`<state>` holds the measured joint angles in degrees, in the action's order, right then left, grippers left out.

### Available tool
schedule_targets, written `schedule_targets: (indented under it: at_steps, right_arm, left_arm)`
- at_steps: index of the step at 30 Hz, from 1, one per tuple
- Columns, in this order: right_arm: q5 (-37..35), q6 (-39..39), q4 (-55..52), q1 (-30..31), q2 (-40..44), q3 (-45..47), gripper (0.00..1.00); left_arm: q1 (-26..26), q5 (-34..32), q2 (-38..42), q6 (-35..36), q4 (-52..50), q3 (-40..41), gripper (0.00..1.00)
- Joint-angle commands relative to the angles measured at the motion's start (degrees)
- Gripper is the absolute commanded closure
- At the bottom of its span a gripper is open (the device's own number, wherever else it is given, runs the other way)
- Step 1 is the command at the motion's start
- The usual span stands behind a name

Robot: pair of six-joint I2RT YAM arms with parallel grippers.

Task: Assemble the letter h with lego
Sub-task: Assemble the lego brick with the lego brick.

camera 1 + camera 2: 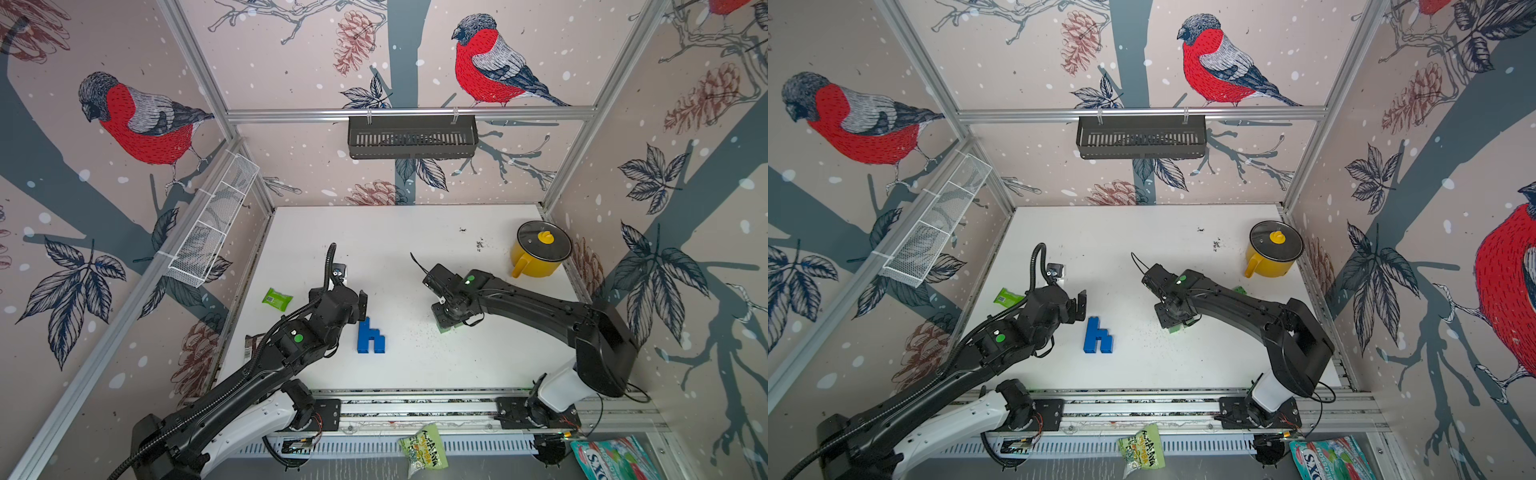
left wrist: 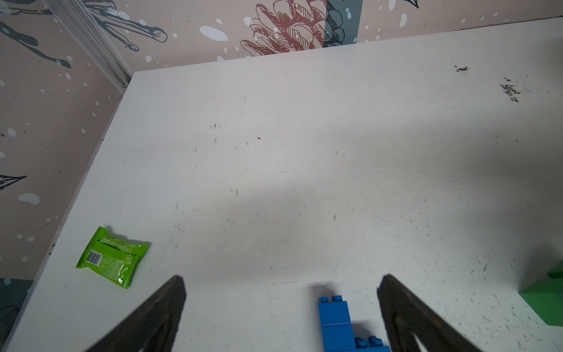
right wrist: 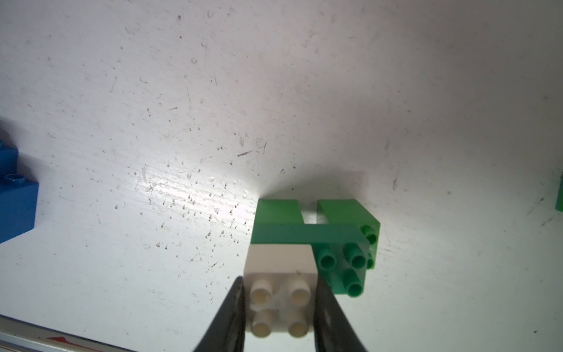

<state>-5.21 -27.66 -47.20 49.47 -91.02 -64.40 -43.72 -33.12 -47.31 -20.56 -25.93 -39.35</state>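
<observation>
**Right jaws:** closed tight on the white brick, one on each side wall, with its studs showing between them.

**White brick:** seated on one end of a green long brick, which bridges two green leg bricks. The stack sits on the surface under the right arm.

**Left jaws:** spread wide and holding nothing. In the left wrist view the stem of the blue h lies between them; they are well above it, not touching it.

**Blue h:** flat on the surface between the arms, well apart from the green stack.

**Also present:** loose green brick beyond the right arm; green packet; lidded yellow pot.

**Risks, as judged:**
- An upward pull may pop the white brick off alone, or lift the whole stack and shed a leg, since only stud friction joins the bricks.
- An off-centre push may tip the stack over the gap between its legs.
- The left jaws, if lowered carelessly, may shove the blue h.
</observation>
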Motion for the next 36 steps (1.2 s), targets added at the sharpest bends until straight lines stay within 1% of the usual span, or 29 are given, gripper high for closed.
schedule_targets:
  at_steps: [1,9,17,22,25,27,29,32,36]
  right_arm:
    - [-0.32,1.51,-2.36,0.01,-1.34,0.33,0.71]
    - [-0.63,0.02,-1.83,0.23,-3.47,0.86,0.73]
    - [0.78,-10.29,1.21,0.19,-1.04,-0.37,0.73]
    - [0.07,-13.98,0.41,-0.27,-1.00,-1.03,0.71]
    - [0.12,-15.09,-0.42,-0.37,-1.36,-1.55,0.67]
    - [0.11,-15.42,-0.98,-0.17,-1.54,-2.12,0.61]
    - [-0.65,-15.58,-1.58,-0.13,-1.49,-2.73,0.52]
    - [-1.07,-15.83,-1.62,-0.08,-1.20,-2.98,0.45]
    - [-1.42,-15.84,-1.78,0.01,-1.07,-3.74,0.38]
  left_arm:
    - [0.07,-0.80,-0.03,0.27,0.80,0.01,0.02]
    - [0.18,-0.50,-0.12,0.37,0.90,0.00,0.02]
    - [0.13,0.38,0.02,0.45,0.92,0.09,0.02]
    - [0.15,0.89,0.13,0.54,0.97,-0.01,0.02]
    - [0.13,1.16,0.32,0.58,1.01,0.10,0.02]
    - [0.13,1.38,0.41,0.52,1.06,0.13,0.02]
    - [0.18,1.82,0.32,0.59,1.10,0.18,0.02]
    - [0.13,2.19,-0.10,0.67,1.10,0.13,0.02]
    - [0.14,2.26,-0.31,0.74,1.23,0.07,0.02]
